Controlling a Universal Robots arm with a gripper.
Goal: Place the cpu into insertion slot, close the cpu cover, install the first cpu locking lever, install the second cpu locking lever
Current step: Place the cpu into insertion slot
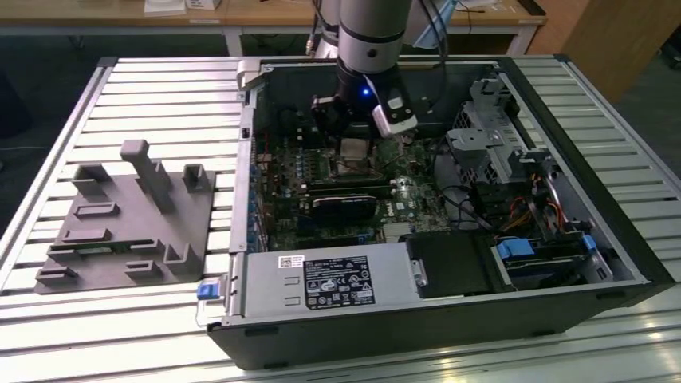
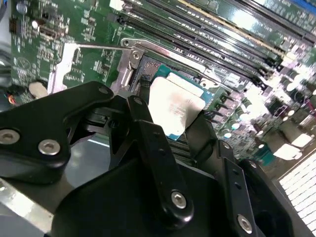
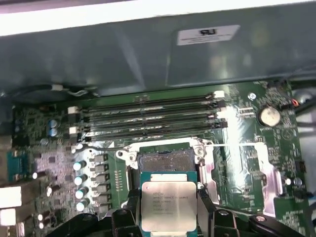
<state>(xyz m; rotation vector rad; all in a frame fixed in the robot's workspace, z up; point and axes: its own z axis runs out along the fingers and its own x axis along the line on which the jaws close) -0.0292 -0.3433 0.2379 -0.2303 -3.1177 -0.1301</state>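
cpu (image 3: 169, 205) — silvery top, green rim | jaws clamped on it | near insertion slot (image 3: 165, 159)

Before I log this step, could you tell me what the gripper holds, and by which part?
The cpu, pinched at two opposite edges between the fingers.

Grey-silver cpu (image 3: 168, 204) with green edging, black gripper (image 2: 173, 106), green motherboard (image 3: 281, 138), silvery-rimmed dark insertion slot (image 3: 165, 159), black memory slots (image 3: 148, 118), pale grey slatted table (image 1: 159, 88), dark grey fixture block (image 1: 127, 231)
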